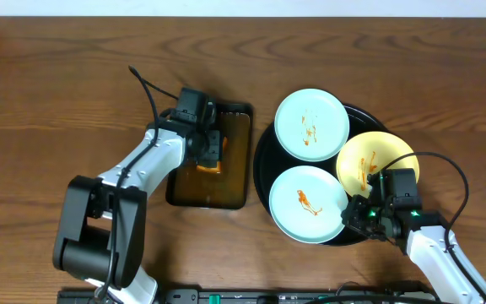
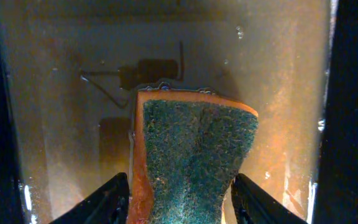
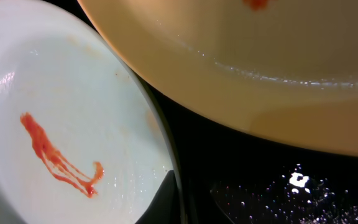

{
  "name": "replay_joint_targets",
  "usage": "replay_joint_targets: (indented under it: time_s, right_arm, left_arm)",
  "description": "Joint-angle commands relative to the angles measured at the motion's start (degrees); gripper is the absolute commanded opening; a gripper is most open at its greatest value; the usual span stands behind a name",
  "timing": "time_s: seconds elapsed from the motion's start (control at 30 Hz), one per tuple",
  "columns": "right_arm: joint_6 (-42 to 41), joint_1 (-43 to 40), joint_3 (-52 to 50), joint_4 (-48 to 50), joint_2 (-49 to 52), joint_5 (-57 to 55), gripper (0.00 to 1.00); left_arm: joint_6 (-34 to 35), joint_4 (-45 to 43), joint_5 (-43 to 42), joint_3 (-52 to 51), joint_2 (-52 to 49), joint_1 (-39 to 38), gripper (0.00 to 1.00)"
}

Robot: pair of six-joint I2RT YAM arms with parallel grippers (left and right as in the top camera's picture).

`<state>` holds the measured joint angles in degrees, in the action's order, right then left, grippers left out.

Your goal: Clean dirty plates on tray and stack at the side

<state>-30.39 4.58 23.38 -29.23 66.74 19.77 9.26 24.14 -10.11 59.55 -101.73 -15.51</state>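
Sponge over brown tray, near plates

The brown wooden worktop carries two trays side by side, just apart: a rectangular dark brown tray near the middle and a round black tray to its right.

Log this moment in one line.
left gripper: closing on sponge, over brown tray | right gripper: by near mint plate, grip unclear | plates: three smeared, on black tray | stacked: none
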Motion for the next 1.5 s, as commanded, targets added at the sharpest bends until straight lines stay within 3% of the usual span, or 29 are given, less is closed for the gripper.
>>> replay_joint_targets:
  time_s: [0.0, 0.23, 0.57, 1.47]
  right_arm:
    - [-0.42, 0.39, -0.35, 0.17, 0.13, 0.22, 0.05]
    - [-0.42, 0.39, -0.37, 0.13, 0.13, 0.22, 0.04]
    - [-0.42, 0.39, -0.37, 0.13, 0.13, 1.33, 0.04]
    - [-0.42, 0.39, -0.37, 0.13, 0.13, 1.31, 0.05]
  left_arm:
    - [0.07, 0.20, 0.70, 0.42, -0.98, -0.55, 0.50]
    - [0.02, 0.42, 0.72, -0.37, -1.01, -1.73, 0.37]
    - [0.04, 1.46, 0.72, -0.37, -1.01, -1.73, 0.08]
    - [0.07, -2.93, 0.66, 0.11, 21.14, -1.66, 0.07]
